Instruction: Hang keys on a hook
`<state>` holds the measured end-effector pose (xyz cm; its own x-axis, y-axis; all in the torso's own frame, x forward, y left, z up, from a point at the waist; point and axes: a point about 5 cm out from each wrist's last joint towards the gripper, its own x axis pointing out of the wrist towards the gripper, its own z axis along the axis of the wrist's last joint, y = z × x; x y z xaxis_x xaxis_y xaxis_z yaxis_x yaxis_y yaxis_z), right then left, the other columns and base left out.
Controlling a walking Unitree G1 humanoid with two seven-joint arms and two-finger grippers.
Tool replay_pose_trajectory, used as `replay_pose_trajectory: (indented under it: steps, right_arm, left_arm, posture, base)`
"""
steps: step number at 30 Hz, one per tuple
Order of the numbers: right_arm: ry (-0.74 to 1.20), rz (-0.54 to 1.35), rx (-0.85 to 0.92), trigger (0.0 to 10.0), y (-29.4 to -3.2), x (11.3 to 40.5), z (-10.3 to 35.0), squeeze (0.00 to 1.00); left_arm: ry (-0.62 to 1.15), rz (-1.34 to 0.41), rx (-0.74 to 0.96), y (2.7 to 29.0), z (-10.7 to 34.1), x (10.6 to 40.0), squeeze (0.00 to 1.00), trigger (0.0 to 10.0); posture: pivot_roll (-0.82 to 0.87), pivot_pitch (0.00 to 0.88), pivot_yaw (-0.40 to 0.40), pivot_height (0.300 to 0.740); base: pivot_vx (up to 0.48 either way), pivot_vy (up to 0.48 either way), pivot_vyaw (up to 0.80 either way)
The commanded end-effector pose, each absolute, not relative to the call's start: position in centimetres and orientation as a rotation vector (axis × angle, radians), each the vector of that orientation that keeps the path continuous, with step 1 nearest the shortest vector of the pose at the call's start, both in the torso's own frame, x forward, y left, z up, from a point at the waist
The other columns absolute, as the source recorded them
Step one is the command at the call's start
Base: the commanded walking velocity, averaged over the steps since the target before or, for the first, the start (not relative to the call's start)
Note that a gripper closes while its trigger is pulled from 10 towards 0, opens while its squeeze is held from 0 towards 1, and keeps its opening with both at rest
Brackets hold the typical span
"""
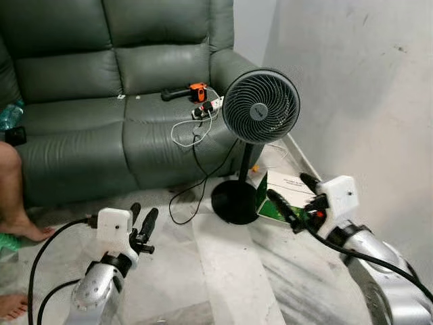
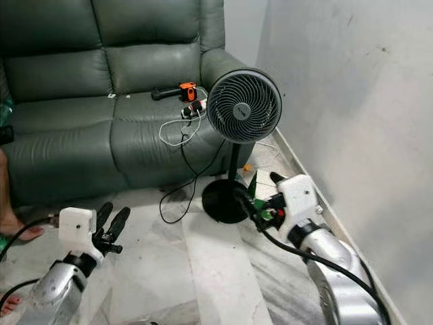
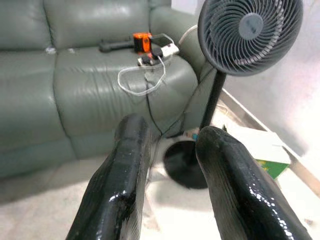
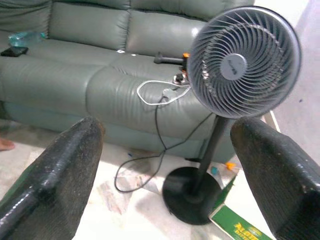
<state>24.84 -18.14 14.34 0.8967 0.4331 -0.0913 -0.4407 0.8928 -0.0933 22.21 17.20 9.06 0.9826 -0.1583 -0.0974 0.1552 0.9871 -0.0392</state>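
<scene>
Looking for keys and a hook that cannot be found yet.

No keys and no hook can be made out in any view, so where they are cannot be told. Keys are judged to be small, hard, light and jangly, and it is best if they are taken by the ring so they do not slip. The left gripper [image 1: 141,222] is held low over the pale floor [image 1: 223,271] with its fingers a little apart and nothing between them. The right gripper [image 1: 295,198] is held with its fingers wide apart, also holding nothing, close to the green box [image 1: 281,196] and the round base of the black fan [image 1: 260,107]. The fan and its loose cord [image 1: 186,196] could be bumped or snagged. The wall [image 1: 365,101] is close on the right. A sofa [image 1: 101,95] is ahead, and a person's foot [image 1: 24,227] is seen at the left. Open floor is left in the middle.
</scene>
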Motion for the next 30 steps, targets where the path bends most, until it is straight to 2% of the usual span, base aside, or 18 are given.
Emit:
replay_pose_trajectory:
  steps: [1, 6, 9, 14, 16, 17, 18, 20, 22, 25, 26, 30]
  right_arm:
    - [0.062, 0.469, -0.121, 10.0, -18.2, 24.4, 15.1, 0.00]
    - [0.110, 0.563, -0.108, 10.0, -17.5, 23.4, 15.5, 0.00]
    - [0.075, 0.596, -0.080, 10.0, -16.8, 23.5, 15.8, 0.00]
    - [-0.025, 0.450, -0.025, 10.0, -15.9, 24.1, 16.7, 0.00]
    - [-0.028, 0.350, -0.026, 10.0, -16.1, 24.3, 16.8, 0.00]
    - [-0.050, 0.302, -0.027, 10.0, -16.2, 24.5, 16.8, 0.00]
    - [-0.105, 0.148, -0.072, 10.0, -16.7, 25.3, 16.3, 0.00]
    - [-0.120, 0.105, -0.082, 10.0, -16.9, 25.5, 16.2, 0.00]
    - [-0.072, -0.003, 0.028, 10.0, -17.2, 26.2, 15.0, 0.00]
    - [-0.028, -0.035, 0.130, 10.0, -17.4, 26.9, 14.2, 0.00]
    - [-0.024, -0.055, 0.157, 10.0, -18.0, 27.3, 14.3, 0.00]
    - [-0.056, -0.072, 0.085, 10.0, -18.5, 27.8, 15.0, 0.00]
  left_arm:
    - [0.082, -0.157, -0.004, 17.3, 9.5, 21.9, 0.00, 10.0]
    - [0.086, -0.338, 0.100, 16.4, 10.8, 20.5, 0.00, 10.0]
    - [0.052, -0.349, 0.120, 16.0, 11.2, 20.4, 0.00, 10.0]
    - [-0.027, -0.219, 0.178, 15.9, 11.4, 20.7, 0.00, 10.0]
    - [-0.032, -0.094, 0.202, 17.2, 11.2, 21.2, 0.00, 10.0]
    - [0.000, -0.008, 0.152, 18.3, 10.9, 21.4, 0.00, 10.0]
    - [0.025, 0.091, 0.075, 19.6, 10.6, 21.6, 0.00, 10.0]
    - [0.027, 0.109, 0.060, 19.8, 10.5, 21.6, 0.00, 10.0]
    - [0.013, 0.110, 0.081, 19.8, 10.7, 21.9, 0.00, 10.0]
    - [-0.013, 0.154, 0.130, 20.2, 11.1, 22.5, 0.00, 10.0]
    - [-0.045, 0.244, 0.190, 21.1, 11.7, 23.2, 0.00, 10.0]
    - [-0.047, 0.297, 0.169, 21.9, 12.0, 23.8, 0.00, 10.0]
  posture:
    - [0.01, 0.092, -0.016, 0.740]
    - [0.02, 0.093, -0.021, 0.740]
    - [0.02, 0.088, -0.016, 0.740]
    - [0.02, 0.080, -0.010, 0.740]
    - [0.02, 0.078, -0.011, 0.740]
    - [0.02, 0.076, -0.019, 0.740]
    - [0.03, 0.069, -0.032, 0.740]
    - [0.03, 0.069, -0.032, 0.740]
    - [0.04, 0.059, -0.024, 0.740]
    - [0.04, 0.054, -0.018, 0.740]
    - [0.03, 0.043, -0.015, 0.740]
    - [0.03, 0.027, -0.007, 0.740]
  base:
    - [0.000, 0.000, 0.00]
    - [0.000, 0.000, 0.00]
    - [0.000, 0.000, 0.00]
    - [0.000, 0.000, 0.00]
    - [0.000, 0.000, 0.00]
    - [0.000, 0.000, 0.00]
    - [0.000, 0.000, 0.00]
    - [0.000, 0.000, 0.00]
    - [0.000, 0.000, 0.00]
    - [0.000, 0.000, 0.00]
    - [0.000, 0.000, 0.00]
    - [0.000, 0.000, 0.00]
